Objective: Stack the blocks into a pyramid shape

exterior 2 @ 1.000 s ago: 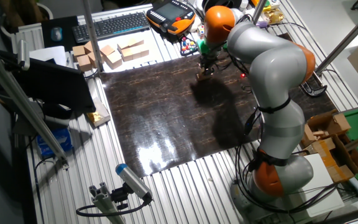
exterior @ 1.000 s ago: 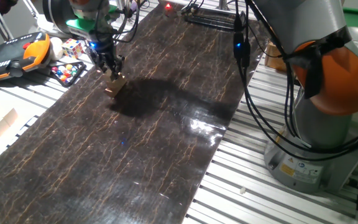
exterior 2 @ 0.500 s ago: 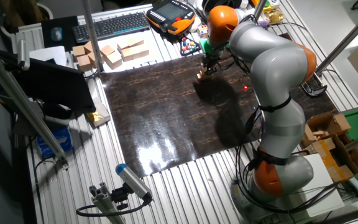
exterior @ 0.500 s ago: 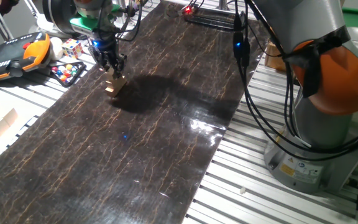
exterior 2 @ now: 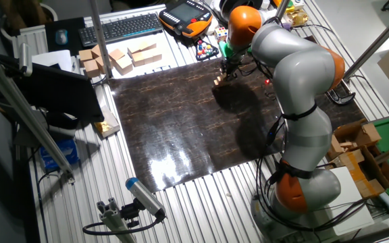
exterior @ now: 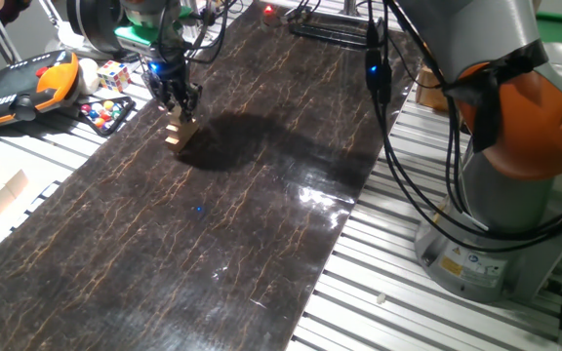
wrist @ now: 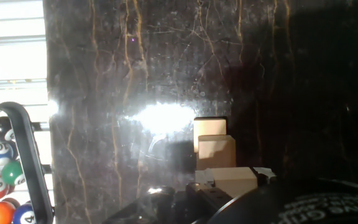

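Note:
A small stack of tan blocks (exterior: 177, 134) stands on the dark marbled mat (exterior: 242, 214) near its far left edge; it also shows as the stack (exterior 2: 219, 82) in the other fixed view. The hand view shows the stack stepped, with one block (wrist: 209, 127) farthest, another block (wrist: 216, 152) nearer and higher, and a third block (wrist: 230, 180) closest to the camera. My gripper (exterior: 180, 107) hangs straight over the stack, its fingers flanking that closest block and shut on it. How many blocks lie underneath is hidden.
Left of the mat are a rack of billiard balls (exterior: 105, 112), a multicoloured puzzle cube (exterior: 115, 74) and an orange teach pendant (exterior: 22, 86). Larger pale wooden blocks (exterior 2: 117, 57) and a keyboard (exterior 2: 120, 27) lie beyond the mat. Cables (exterior: 388, 127) hang beside the robot base (exterior: 515, 214).
The gripper has shifted slightly toward the far end of the mat while staying over the stack. The stack itself looks changed, its blocks now showing stepped ends.

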Controlling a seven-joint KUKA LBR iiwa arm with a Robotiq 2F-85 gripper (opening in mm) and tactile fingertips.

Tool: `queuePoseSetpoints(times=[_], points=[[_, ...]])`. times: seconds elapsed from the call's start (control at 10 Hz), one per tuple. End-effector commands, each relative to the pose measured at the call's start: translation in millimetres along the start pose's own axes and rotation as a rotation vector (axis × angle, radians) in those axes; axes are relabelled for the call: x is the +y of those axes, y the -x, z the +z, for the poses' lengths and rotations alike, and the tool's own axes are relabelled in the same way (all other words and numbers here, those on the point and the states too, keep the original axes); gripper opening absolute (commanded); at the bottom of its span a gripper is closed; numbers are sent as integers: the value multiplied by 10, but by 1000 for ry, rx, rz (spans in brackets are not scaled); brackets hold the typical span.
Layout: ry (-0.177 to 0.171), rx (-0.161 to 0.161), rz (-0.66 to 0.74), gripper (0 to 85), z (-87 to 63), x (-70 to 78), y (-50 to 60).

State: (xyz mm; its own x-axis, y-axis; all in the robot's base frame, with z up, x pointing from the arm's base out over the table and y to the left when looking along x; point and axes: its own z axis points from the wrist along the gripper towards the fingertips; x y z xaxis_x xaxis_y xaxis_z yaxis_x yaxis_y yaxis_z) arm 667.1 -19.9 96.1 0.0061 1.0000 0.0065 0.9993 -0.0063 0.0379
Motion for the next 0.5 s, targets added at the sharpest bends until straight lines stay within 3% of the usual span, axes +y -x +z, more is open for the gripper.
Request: queuePoseSetpoints(times=[0.0,0.4], points=[[-1,2,-7,10,2,2,2],[-1,6,-22,10,32,29,-4]])
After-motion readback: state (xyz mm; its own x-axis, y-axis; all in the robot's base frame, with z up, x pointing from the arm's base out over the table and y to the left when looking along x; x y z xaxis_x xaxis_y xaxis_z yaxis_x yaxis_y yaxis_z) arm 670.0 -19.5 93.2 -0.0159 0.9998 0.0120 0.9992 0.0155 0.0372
